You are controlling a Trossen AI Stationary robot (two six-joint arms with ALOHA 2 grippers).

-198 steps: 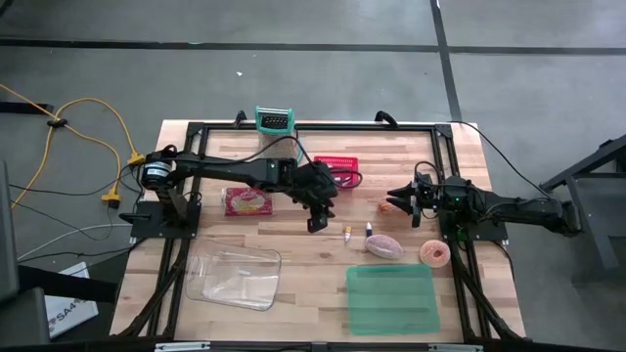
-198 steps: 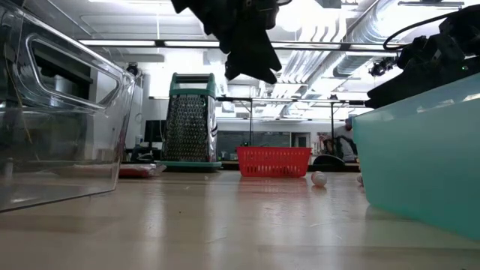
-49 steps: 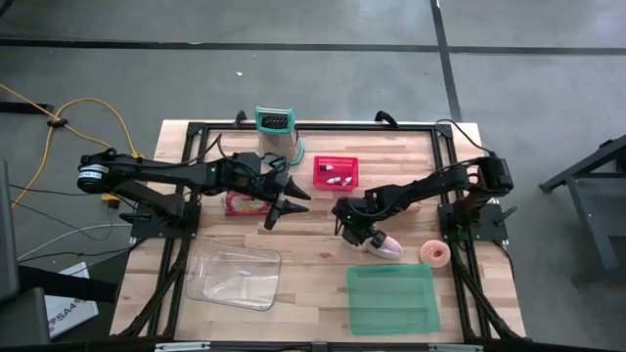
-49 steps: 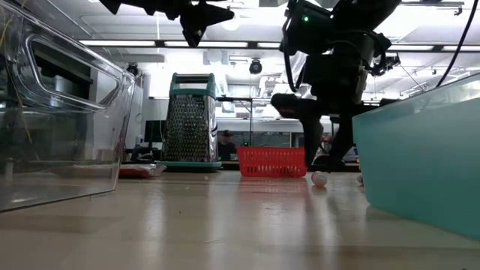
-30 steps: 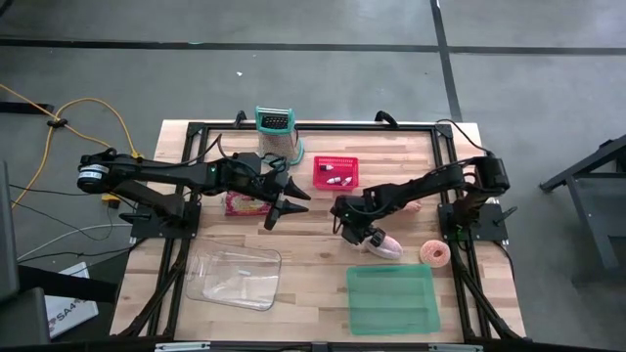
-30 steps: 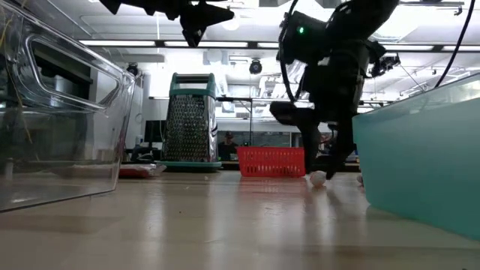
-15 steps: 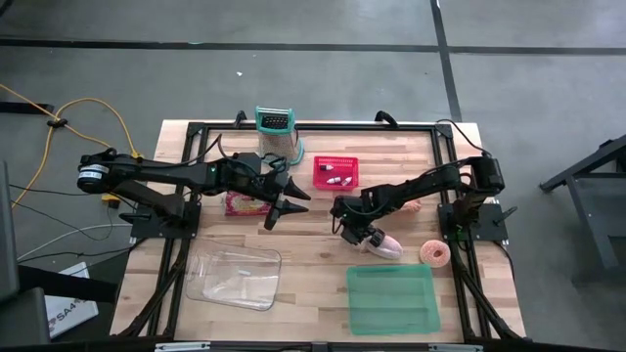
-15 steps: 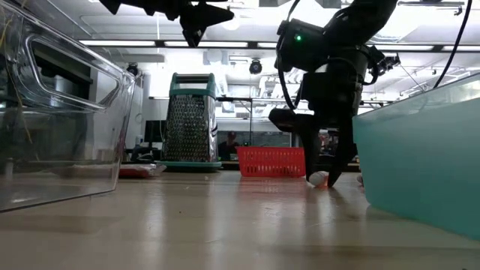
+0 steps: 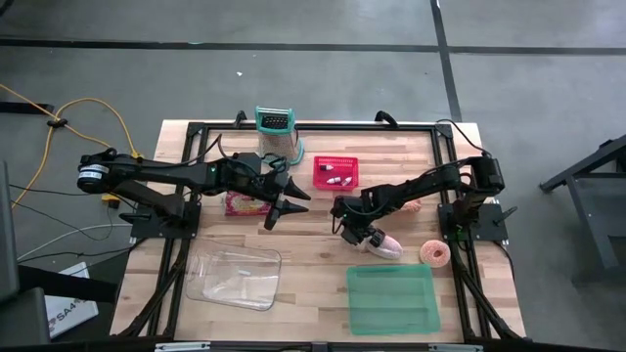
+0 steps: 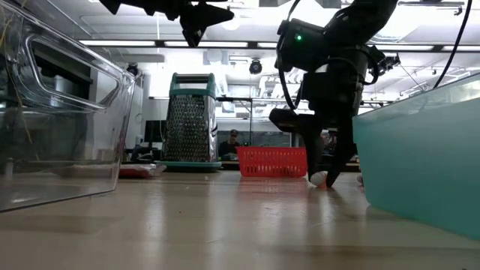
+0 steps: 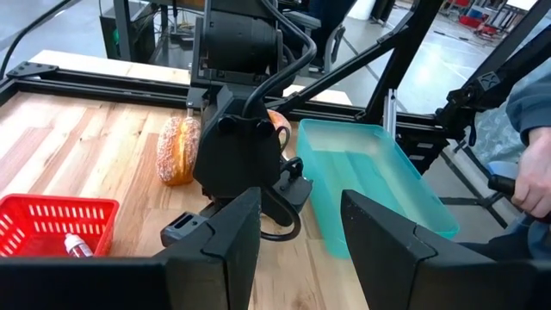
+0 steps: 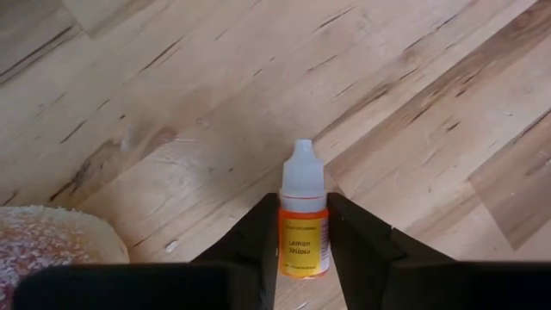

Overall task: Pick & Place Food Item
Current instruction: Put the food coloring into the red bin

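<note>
A small bottle [image 12: 303, 234] with an orange label and a white cap lies on the wooden table [image 9: 313, 256], left of a sugared bun [image 9: 384, 244]. My right gripper [image 12: 303, 215] reaches steeply down at mid-table [image 9: 350, 235] and is shut on this bottle; the low view shows its fingertips at the table top around the white cap [image 10: 318, 178]. My left gripper [image 11: 301, 202] hangs open and empty above the table's middle left [image 9: 289, 210], pointing toward the right arm. A red basket [image 9: 335, 172] holding small bottles stands behind. My right gripper pinches the bottle's orange-labelled body [image 12: 289, 237] between its two fingers [image 12: 254, 241], one on each side. The fingers slant steeply down from above and run along the bottle, whose white cap sticks out past their tips. The bottle rests on the table.
A green tub [image 9: 391, 298] stands at the near right, a clear container [image 9: 235, 277] at the near left. A doughnut [image 9: 434, 253] lies right of the bun, a pink packet [image 9: 246, 202] under the left arm, a grater [image 9: 277, 132] at the far edge. A person's hand [image 11: 529, 176] shows beyond the table.
My right gripper's fingers have closed in on the small bottle at the table top, and the bottle has stayed where it lay.
</note>
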